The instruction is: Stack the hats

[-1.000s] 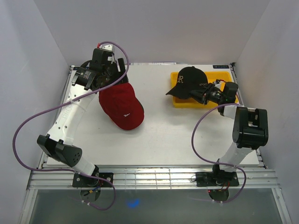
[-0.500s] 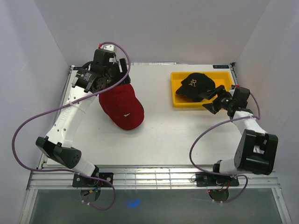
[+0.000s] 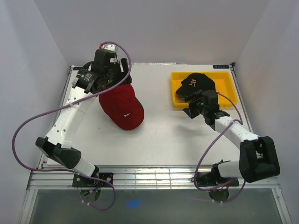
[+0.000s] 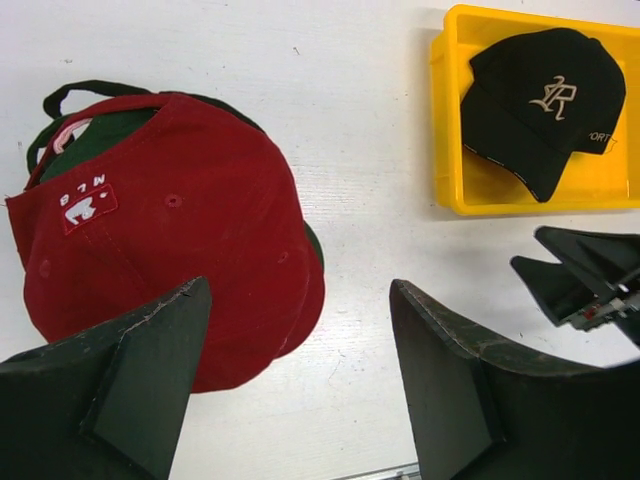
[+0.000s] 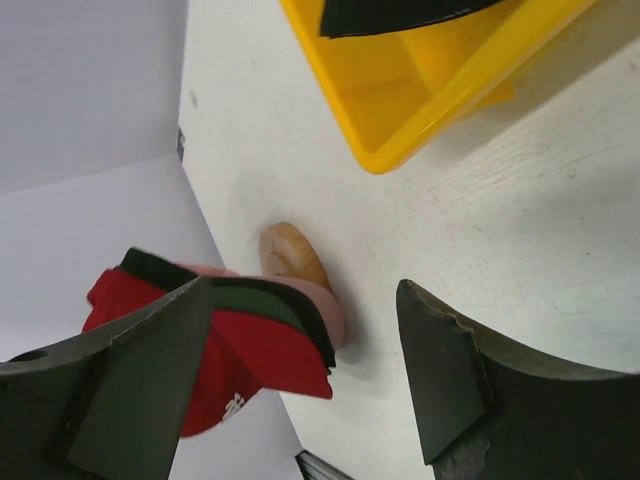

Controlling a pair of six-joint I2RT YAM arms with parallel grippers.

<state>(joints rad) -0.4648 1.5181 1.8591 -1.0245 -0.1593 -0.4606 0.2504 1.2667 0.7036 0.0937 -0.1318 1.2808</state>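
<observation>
Left to stack: the black cap with a gold emblem (image 3: 198, 83), lying crown up inside the yellow tray (image 3: 223, 78), brim turned toward the tray's near wall. Well apart from the tray, on the left arm's side of the surface (image 3: 163, 135), a pile already begun: red cap (image 3: 122, 108) on top, a dark green cap (image 5: 255, 298) and a pink cap (image 5: 335, 312) under it, all seated on a round-topped wooden stand (image 5: 290, 255). Right end effector (image 5: 302, 295) just outside the tray's near wall, jaws wide apart, nothing between them. Left end effector (image 4: 298, 300) far from the tray, above the pile, jaws likewise apart and empty. As for handling: probably very light and not fragile; cloth, so little risk of slipping, but a soft crown likely to fold or dent under a pinch. Brim likely the stiffest part, hence the best place to take hold: pinch its front edge, one finger above and one below. Little room there for the lower finger, with the tray wall close beside the brim; failing that, grip the crown's front panel by the emblem. Lift well clear of the tray wall before carrying across to the pile.
</observation>
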